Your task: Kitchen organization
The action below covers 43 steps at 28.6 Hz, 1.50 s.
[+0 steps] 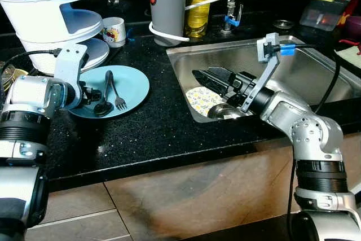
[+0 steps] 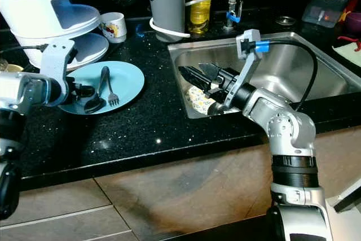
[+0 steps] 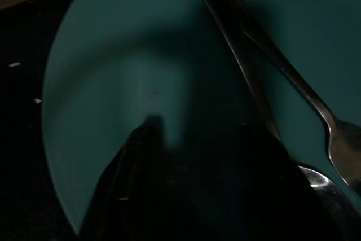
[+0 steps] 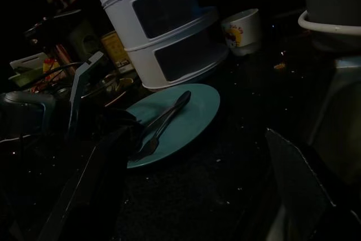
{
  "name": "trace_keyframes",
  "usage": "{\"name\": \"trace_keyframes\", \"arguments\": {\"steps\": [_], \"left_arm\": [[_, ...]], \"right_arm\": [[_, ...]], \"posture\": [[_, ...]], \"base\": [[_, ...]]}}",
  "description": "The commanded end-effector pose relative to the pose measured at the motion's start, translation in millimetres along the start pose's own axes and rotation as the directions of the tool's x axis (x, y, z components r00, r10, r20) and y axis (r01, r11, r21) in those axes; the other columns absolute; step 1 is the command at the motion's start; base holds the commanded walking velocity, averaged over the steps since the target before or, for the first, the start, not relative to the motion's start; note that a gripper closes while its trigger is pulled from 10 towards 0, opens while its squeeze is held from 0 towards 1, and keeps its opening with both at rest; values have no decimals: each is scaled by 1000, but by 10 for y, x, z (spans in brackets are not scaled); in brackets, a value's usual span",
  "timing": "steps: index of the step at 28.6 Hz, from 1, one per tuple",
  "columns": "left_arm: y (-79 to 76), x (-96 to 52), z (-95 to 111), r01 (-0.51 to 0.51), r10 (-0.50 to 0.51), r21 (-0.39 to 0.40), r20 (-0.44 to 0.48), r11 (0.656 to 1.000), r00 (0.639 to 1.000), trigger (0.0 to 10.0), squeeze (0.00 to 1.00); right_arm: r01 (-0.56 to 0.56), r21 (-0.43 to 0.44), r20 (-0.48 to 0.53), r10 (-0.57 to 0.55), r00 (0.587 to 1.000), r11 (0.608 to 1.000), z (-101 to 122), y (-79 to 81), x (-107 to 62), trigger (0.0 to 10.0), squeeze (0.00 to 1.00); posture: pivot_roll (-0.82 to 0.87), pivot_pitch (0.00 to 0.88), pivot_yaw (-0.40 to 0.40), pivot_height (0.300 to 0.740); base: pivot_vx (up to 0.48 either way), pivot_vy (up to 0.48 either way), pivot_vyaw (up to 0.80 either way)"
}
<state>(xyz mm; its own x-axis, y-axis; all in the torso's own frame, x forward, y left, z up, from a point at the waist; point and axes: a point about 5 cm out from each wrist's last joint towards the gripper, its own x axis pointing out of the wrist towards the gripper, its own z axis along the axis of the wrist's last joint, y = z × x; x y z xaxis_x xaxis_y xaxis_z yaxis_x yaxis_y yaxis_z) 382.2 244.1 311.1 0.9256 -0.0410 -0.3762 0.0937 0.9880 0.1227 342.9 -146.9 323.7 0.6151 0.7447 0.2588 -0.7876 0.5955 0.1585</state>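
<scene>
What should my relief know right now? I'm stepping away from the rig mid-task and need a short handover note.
Left gripper: low over the near edge of the blue plate on the black counter, beside the spoon and fork lying on the plate; whether it holds anything can't be made out.
Right gripper: open, empty, reaching over the steel sink.
In the sink: a patterned plate and a metal bowl.
Mug stands at the back by the white rack.
Done: nothing visibly put away.
Left: plate, cutlery and sink dishes.
</scene>
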Motion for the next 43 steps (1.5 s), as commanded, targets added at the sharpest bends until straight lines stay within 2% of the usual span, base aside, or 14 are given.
{"name": "trace_keyframes", "arguments": {"steps": [1,3,4,24,29,30,31,32,33,34,35,36,37,43], "left_arm": [[-6,44,-99,13,-12,17,-36,1000,999,4196,0],[-7,46,-108,16,-15,29,-39,999,999,3569,0],[-2,45,-114,16,-14,35,-41,999,999,0,0],[289,-151,131,-78,76,16,85,997,993,0,0],[224,-228,348,6,15,-111,194,994,981,0,0],[159,-214,357,46,-19,-131,196,990,980,7373,0],[84,-187,341,75,-52,-121,183,990,982,10000,0],[36,-167,324,91,-72,-109,171,990,983,10000,0],[-16,-140,301,100,-84,-96,159,990,984,10000,600],[-42,-125,287,101,-87,-88,153,991,984,10000,600],[-76,-104,262,105,-95,-67,138,992,986,10000,741],[-109,-82,224,109,-103,-44,113,993,988,10000,729],[-131,-63,189,111,-108,-25,96,994,990,10000,1000],[-171,-1,101,81,-82,22,55,996,995,10000,1000]], "right_arm": [[7,14,-14,-7,1000,1000,-25,-9,-22,10000,0],[8,15,-14,-8,1000,1000,-26,-11,-26,10000,0],[10,18,-12,-10,1000,1000,-25,-14,-30,10000,0],[18,48,24,-19,1000,999,46,-36,-25,10000,0],[20,54,47,-23,999,998,91,-43,-36,10000,0],[22,51,47,-24,999,998,95,-45,-38,10000,0],[23,49,47,-26,999,999,97,-47,-40,10000,0],[24,49,47,-27,999,999,98,-49,-41,10000,0],[25,47,46,-28,999,999,99,-51,-43,10000,0],[26,47,45,-28,999,999,99,-52,-44,10000,0],[27,46,44,-29,999,999,101,-54,-49,10000,0],[29,45,43,-31,999,999,102,-58,-55,10000,0],[32,43,41,-34,999,999,103,-63,-63,10000,0],[40,40,34,-42,999,998,110,-73,-92,10000,0]], "posture": [[42,174,52,740],[42,174,52,740],[43,178,54,740],[40,177,43,740],[41,178,44,740],[39,176,45,740],[39,176,45,740],[39,176,45,740],[39,176,45,740],[39,176,45,740],[39,176,45,740],[39,176,45,740],[39,176,45,740],[26,185,54,740]], "base": [[0,0,0],[0,0,0],[0,0,0],[0,0,0],[0,0,0],[0,0,0],[0,0,0],[0,0,0],[0,0,0],[0,0,0],[0,0,0],[0,0,0],[0,0,0],[0,0,0]]}}
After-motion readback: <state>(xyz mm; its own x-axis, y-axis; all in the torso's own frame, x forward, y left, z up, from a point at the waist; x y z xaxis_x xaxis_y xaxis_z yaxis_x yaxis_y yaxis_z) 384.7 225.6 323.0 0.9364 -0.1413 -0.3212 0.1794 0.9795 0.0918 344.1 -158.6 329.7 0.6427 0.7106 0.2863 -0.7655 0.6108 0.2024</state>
